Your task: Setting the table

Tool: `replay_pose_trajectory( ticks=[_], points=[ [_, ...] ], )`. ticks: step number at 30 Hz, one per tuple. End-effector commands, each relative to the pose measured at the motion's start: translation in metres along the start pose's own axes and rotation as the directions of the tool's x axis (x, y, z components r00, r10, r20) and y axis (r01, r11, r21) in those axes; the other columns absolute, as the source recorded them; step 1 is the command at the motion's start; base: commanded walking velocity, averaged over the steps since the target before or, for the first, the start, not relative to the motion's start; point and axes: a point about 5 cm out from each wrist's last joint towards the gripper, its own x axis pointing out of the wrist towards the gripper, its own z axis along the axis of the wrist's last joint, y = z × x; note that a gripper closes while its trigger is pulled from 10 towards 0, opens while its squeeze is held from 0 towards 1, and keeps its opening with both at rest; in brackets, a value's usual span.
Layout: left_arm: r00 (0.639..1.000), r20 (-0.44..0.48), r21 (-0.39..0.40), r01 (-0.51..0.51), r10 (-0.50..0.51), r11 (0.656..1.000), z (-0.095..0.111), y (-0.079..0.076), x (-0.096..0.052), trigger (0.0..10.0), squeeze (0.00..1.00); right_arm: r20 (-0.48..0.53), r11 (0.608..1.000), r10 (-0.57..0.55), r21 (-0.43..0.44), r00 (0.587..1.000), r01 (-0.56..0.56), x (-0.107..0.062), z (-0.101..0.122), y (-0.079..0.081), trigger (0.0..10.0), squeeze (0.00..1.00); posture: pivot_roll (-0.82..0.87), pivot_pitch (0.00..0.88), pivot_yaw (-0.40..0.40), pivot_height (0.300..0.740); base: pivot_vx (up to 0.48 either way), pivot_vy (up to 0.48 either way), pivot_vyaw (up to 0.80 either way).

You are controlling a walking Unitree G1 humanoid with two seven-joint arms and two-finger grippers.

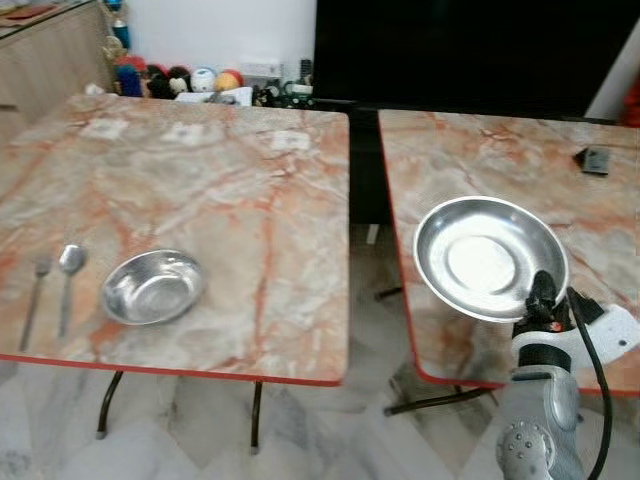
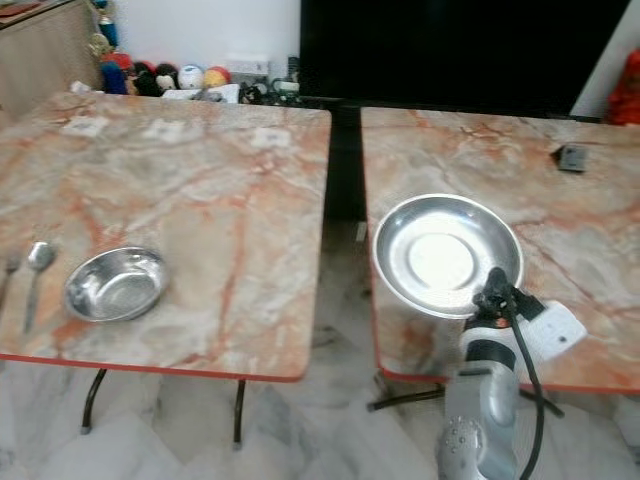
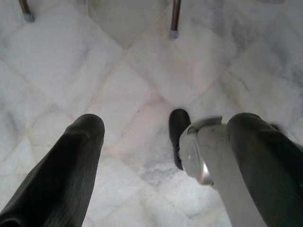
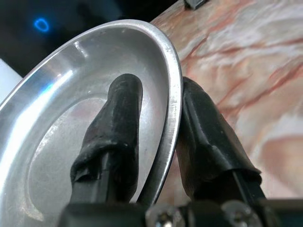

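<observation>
Standing before two square tables with orange-veined marble tops and red edges, split by a narrow gap showing pale marble floor (image 1: 330,440) and a dark cabinet front (image 1: 460,50) behind. Leaving wide bare stone across most of the left table (image 1: 230,190); keeping a round shiny steel bowl (image 1: 153,286), a steel spoon (image 1: 68,280) and a steel fork (image 1: 36,295) gathered near its front left corner, all close to the near red edge, spoon between fork and bowl. Carrying three pale paper squares (image 1: 185,131) along that table's far side, with colourful toys (image 1: 190,80) beyond by the wall. Showing a small dark flat object (image 1: 596,160) near the far edge of the right table (image 1: 500,150), well apart from everything else.

Gripping a round shallow stainless-steel plate (image 1: 490,256) with the right gripper (image 4: 165,137), fingers closing on the near rim: one black finger (image 4: 116,132) lying inside the dish, the other against the underside. Holding the plate tilted, over the front left part of the right table, near its front and inner edges.

Hanging idle at the left, the left gripper (image 3: 165,151) pointing at the floor tiles, fingers spreading wide apart and holding nothing, a table leg foot (image 3: 174,33) beyond.
</observation>
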Motion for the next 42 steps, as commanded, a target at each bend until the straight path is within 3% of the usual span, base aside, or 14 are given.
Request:
replay_pose_trajectory(
  ticks=[1,18,26,32,42],
  points=[
    [0.999,-0.031,-0.011,0.013,-0.013,1.000,-0.008,-0.006,-0.002,10.0,0.00,0.011,1.000,-0.023,-0.010,1.000,0.023,0.001,0.003,-0.007,10.0,0.00,-0.01,0.092,-0.039,0.740,0.000,-0.371,0.00],
    [0.999,-0.034,-0.012,0.015,-0.015,1.000,-0.009,-0.007,-0.001,10.0,0.00,0.007,0.999,-0.044,-0.017,0.999,0.044,0.002,0.001,-0.008,10.0,0.00,-0.01,0.103,-0.036,0.740,0.000,-0.373,0.00],
    [0.999,-0.037,-0.014,0.015,-0.015,1.000,-0.010,-0.007,-0.002,10.0,0.00,0.022,0.993,-0.118,-0.020,0.993,0.118,0.005,0.001,-0.015,10.0,0.00,-0.01,0.110,-0.037,0.740,0.000,-0.371,0.00],
    [0.999,-0.035,-0.019,0.002,-0.003,1.000,-0.010,-0.006,-0.002,10.0,0.00,0.020,0.973,-0.231,0.016,0.973,0.231,0.005,0.001,-0.028,10.0,0.00,-0.01,0.112,-0.037,0.740,0.000,0.000,0.00],
    [0.999,-0.037,-0.018,0.007,-0.008,1.000,-0.010,-0.007,-0.002,10.0,0.00,0.000,0.952,-0.304,0.026,0.953,0.304,0.001,-0.003,-0.035,10.0,0.00,-0.01,0.116,-0.036,0.740,0.000,0.000,0.00]
  ],
)
